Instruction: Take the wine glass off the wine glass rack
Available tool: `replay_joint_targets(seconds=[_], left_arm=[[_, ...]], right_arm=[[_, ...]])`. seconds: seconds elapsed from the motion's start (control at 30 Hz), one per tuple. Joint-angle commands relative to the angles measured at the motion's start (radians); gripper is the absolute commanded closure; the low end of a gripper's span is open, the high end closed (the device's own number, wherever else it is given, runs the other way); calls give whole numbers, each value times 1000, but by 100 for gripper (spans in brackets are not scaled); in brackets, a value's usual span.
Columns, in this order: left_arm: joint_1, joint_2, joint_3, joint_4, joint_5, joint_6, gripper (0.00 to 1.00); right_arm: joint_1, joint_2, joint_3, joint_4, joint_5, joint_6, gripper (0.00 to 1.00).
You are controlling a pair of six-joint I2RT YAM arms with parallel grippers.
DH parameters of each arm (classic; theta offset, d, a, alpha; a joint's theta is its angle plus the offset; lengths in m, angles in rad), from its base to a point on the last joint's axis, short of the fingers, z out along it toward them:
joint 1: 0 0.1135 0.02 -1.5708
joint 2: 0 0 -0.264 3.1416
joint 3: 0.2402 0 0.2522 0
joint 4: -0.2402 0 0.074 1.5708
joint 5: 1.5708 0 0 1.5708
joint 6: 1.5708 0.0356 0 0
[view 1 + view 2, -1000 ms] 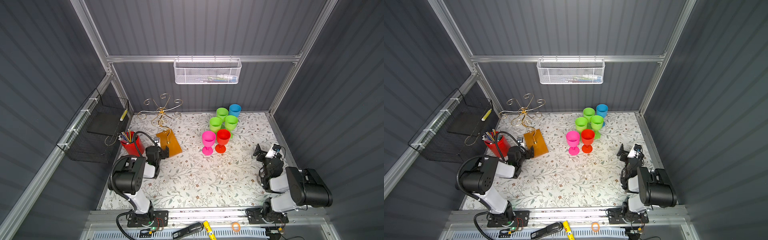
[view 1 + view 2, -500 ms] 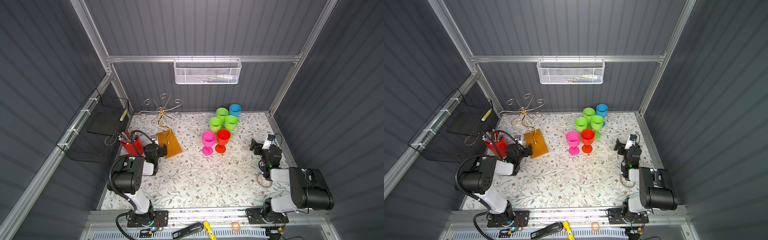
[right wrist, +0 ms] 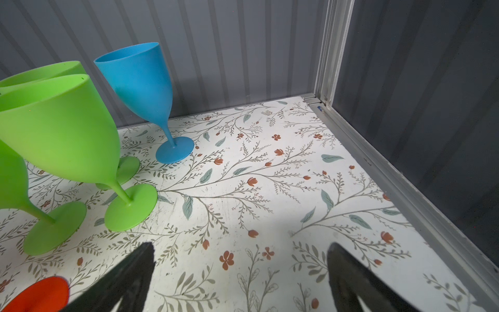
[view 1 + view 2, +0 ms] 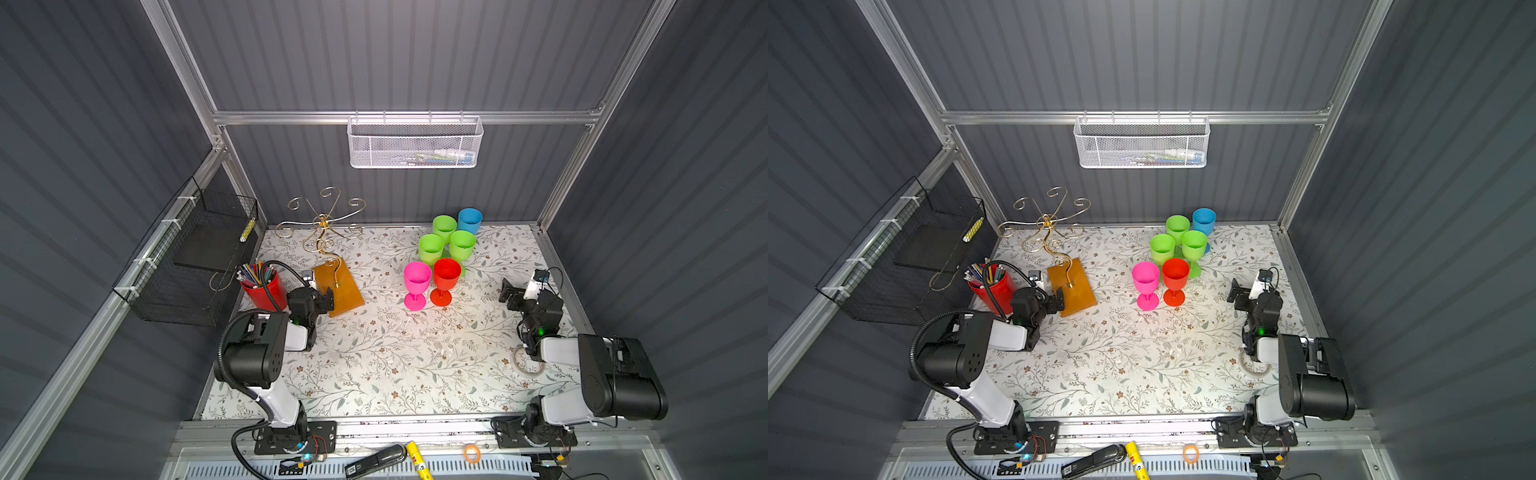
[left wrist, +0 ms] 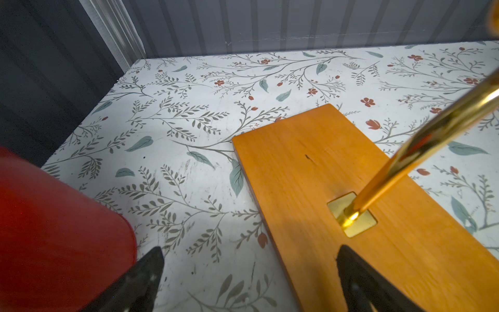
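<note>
The wine glass rack (image 4: 338, 291) sits near the table's (image 4: 395, 374) back-left corner. The left gripper (image 5: 251, 256) is spread wide at the near end of its wooden base, one finger (image 5: 359, 275) over the wood, gripping nothing. The right gripper (image 3: 241, 251) gapes empty too by the right edge, near the wine glasses (image 4: 446, 272) standing on the table.

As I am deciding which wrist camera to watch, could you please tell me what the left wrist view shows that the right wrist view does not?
Left wrist only: the wine glass rack, its wooden base and gold post, and a blurred red cup. Right wrist only: a blue wine glass, green wine glasses and a red glass foot, standing on the table. Both: the floral table, the grey ribbed wall, and open jaws, of the left gripper and the right gripper.
</note>
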Motion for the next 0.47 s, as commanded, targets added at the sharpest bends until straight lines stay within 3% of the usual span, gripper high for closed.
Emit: replay_joint_targets(seconds=[0.0,0.43], left_arm=[[2,6,3,3,8,-12,0],[1,6,3,2,8,-12,0]], right_arm=[[7,-10,-2,-14,-7,-10,1],[16,-8,9,-37,-16,-26,1]])
